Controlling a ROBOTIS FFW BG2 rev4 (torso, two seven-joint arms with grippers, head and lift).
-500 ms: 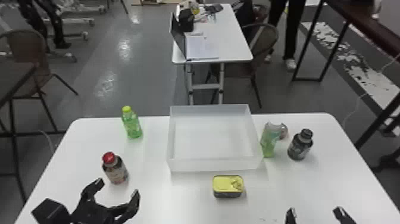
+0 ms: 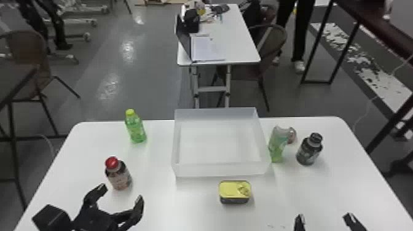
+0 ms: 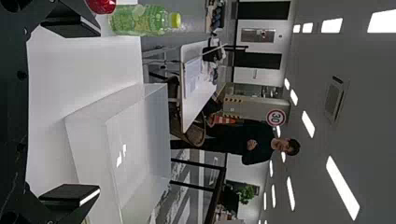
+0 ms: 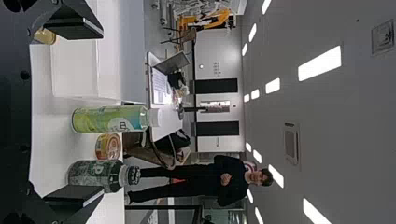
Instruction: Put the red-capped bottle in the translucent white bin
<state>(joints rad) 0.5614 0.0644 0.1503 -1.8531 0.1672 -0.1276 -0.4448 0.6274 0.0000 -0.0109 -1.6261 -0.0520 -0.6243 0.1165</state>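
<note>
my left gripper [image 2: 121, 193] has its fingers apart, near the upright red-capped bottle [image 2: 119, 176]. i see the green bottle [image 2: 136, 129], then the bin [image 2: 219, 170] with its pale floor showing, the tin [image 2: 235, 190] in front, the dark bottle [image 2: 308, 150], and my right gripper [image 2: 324, 217], fingers also apart.

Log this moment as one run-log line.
red-capped bottle: upright on table, outside translucent white bin | left gripper: open, near bottle | right gripper: open
</note>
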